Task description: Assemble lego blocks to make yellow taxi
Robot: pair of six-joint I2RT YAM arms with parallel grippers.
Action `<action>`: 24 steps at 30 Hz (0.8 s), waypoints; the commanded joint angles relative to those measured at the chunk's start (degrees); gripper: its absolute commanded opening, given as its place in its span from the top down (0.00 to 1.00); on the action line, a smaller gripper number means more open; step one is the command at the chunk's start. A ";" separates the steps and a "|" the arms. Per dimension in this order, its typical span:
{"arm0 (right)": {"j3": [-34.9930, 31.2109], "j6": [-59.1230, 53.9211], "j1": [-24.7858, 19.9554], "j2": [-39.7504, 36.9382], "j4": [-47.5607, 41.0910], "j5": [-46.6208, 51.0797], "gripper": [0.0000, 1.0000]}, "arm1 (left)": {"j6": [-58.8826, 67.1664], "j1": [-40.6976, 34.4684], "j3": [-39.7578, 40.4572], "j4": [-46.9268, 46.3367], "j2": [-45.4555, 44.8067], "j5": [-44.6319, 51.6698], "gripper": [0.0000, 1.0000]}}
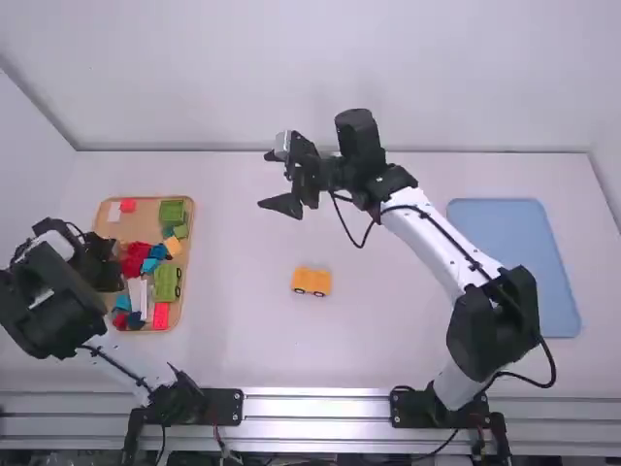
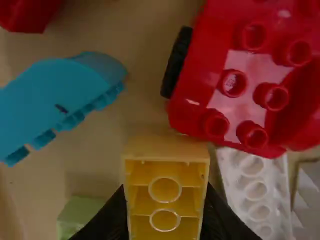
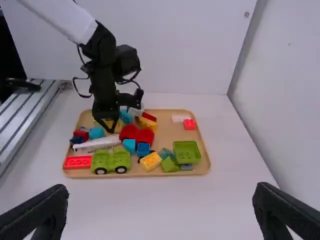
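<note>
1. One yellow plastic block (image 2: 167, 167) is closest to the left hand (image 2: 166, 192). Black fingers press on both its sides, so that hand looks clenched on it. Its open side with the round rings faces the wrist camera.

2. Right by them are a red plastic piece with round bumps (image 2: 227, 102) and a curved blue plastic block (image 2: 50, 102). These lie in the tan wooden tray (image 1: 146, 219), on the left side of the white table (image 1: 378, 340).

3. Farther off is the yellow car base with dark wheels (image 1: 311, 281). It sits alone on the table, to the right of the wooden tray, near the middle. Its long side runs mostly left to right, and two wheels face the side where the arms stand.

4. So, from the left hand, the car base lies off to the right, past the tray's edge. I think the next move is to let go of the block in the tray. The ring side looks like the bottom, so the block may need turning before it can click on.

5. The right hand (image 3: 161, 192) has its fingers spread wide with nothing between them. It hangs beyond the car base and a bit left of it. It looks nearer to the car base than the left hand, but the left one has the block.
</note>
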 commanded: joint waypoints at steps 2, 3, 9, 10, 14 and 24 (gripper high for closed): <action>1.92 0.09 -1.09 0.33 -0.02 -0.68 0.02 | -0.50 0.50 3.56 -2.95 -3.74 2.75 0.83; 1.92 0.07 -1.25 0.33 0.02 -0.66 0.02 | -0.46 0.66 4.04 -3.89 -4.55 3.32 0.84; 1.92 0.68 -2.23 0.33 1.16 -0.68 0.02 | 2.27 0.46 4.11 -7.45 -15.98 14.69 0.86; 1.92 0.66 -2.19 0.33 1.29 -0.66 0.02 | 3.32 0.57 4.11 -8.02 -18.56 18.80 0.86; 1.92 0.68 -2.27 0.33 1.36 -0.76 0.02 | 11.67 -0.96 4.11 -10.99 -26.62 38.49 0.83; 1.81 3.43 -1.53 0.33 3.28 -5.40 0.03 | 22.10 -25.20 3.80 -9.03 -32.22 59.58 0.89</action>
